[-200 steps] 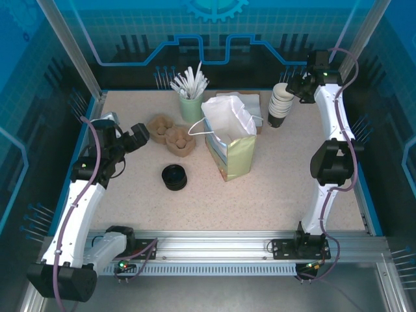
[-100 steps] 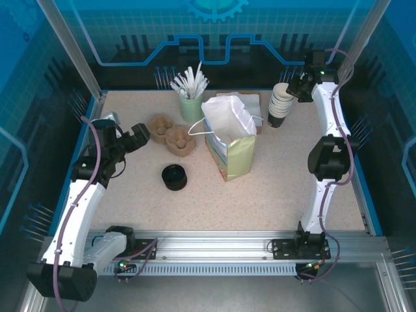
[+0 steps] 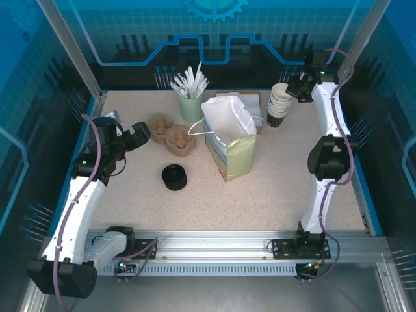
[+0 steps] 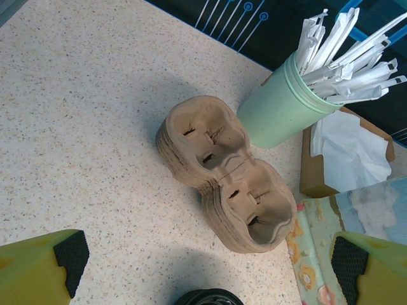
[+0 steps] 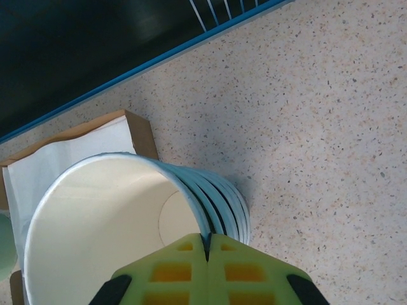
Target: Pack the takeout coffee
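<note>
The takeout coffee, with its greenish body and black lid, is out of view. My right gripper (image 3: 294, 86) (image 5: 206, 240) is at the back right, shut on the rim of the top cup of a stack of lidless white-rimmed cups (image 3: 280, 104) (image 5: 108, 216). My left gripper (image 3: 143, 134) (image 4: 203, 270) hangs open above the table at the left, just short of a stack of brown pulp two-cup carriers (image 3: 171, 134) (image 4: 222, 171). The open paper bag (image 3: 229, 140) stands mid-table, its white lining showing.
A squat black round piece (image 3: 174, 177) (image 4: 206, 297) sits in front of the carriers. A green holder of wrapped straws (image 3: 191, 104) (image 4: 283, 111) and a brown napkin box (image 3: 250, 101) (image 4: 346, 152) (image 5: 76, 149) stand at the back. A blue rail edges the table.
My right wrist has shifted slightly left and back at the cup stack, and the stack's top leans a little left. The left arm has barely moved.
</note>
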